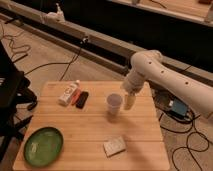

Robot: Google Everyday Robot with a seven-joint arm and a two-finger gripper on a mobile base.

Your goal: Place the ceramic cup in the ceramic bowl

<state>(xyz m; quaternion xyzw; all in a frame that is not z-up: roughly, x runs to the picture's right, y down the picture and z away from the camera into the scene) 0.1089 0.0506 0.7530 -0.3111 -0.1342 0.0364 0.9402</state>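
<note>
The white ceramic cup (114, 104) stands upright near the middle of the wooden table (90, 125). The green ceramic bowl (43, 146) lies at the table's front left corner, well apart from the cup. My gripper (129, 101) hangs from the white arm (165, 80) just right of the cup, close beside it but higher than its rim. The cup stands on the table, not lifted.
A white bottle with a red label (68, 93) and a dark flat object (81, 99) lie at the back left of the table. A pale rectangular block (114, 145) lies at the front. Cables and a blue box (177, 108) lie on the floor to the right.
</note>
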